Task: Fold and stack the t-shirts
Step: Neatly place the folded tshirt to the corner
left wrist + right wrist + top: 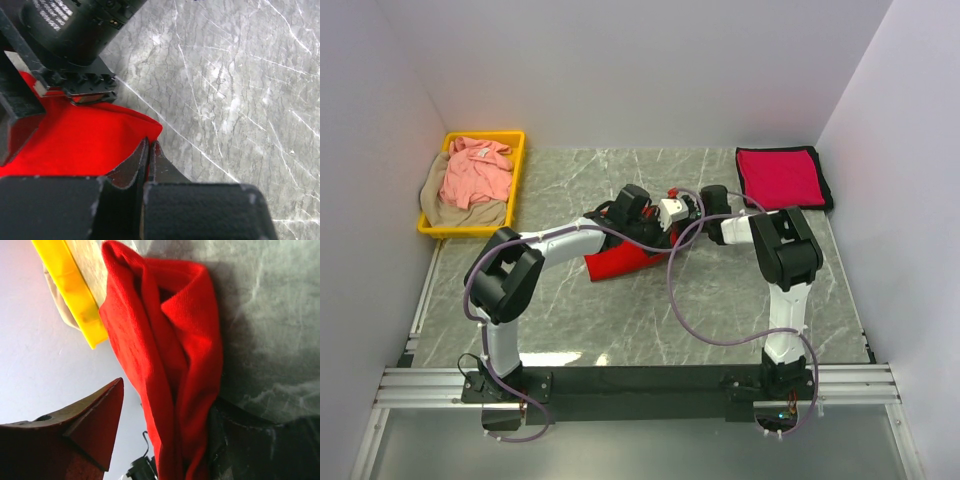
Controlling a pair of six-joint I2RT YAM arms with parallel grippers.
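At the centre of the top view, the left gripper [149,145] pinches the bright red cloth t-shirt [620,262]. The right gripper [167,397] stands wide apart around its fold.

txt: none legible | labels/brands: none | nos./signs: none

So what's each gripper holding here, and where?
Left gripper pinches the red t-shirt at its edge; right gripper stands open, the shirt draped against one finger.
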